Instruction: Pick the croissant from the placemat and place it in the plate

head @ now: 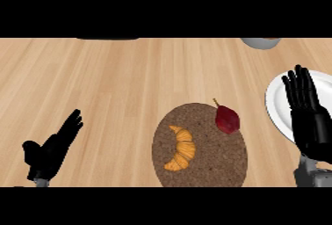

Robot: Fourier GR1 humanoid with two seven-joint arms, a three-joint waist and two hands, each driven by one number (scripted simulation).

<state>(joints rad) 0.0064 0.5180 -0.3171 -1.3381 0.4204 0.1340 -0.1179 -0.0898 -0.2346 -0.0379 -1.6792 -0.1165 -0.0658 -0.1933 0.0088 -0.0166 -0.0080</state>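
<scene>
While the golden-orange, crescent-shaped croissant (pixel 182 148) lies on the left half of the speckled brown oval placemat (pixel 214 167), neither hand touches it. A dark red, pear-shaped fruit with a thin stem (pixel 227 119) rests at the mat's upper right edge, apart from the croissant. The round white plate (pixel 276 103) sits just beside the mat at the view's right edge on the light wooden counter (pixel 110 88). The black right hand (pixel 310 118) shows over the plate with its fingers straight and holding nothing; whether it touches the plate cannot be told. The black left hand (pixel 52 151) is at the lower left, well apart from the mat, fingers extended and empty. A grey rounded object (pixel 261 42) is cut off at the top edge.
</scene>
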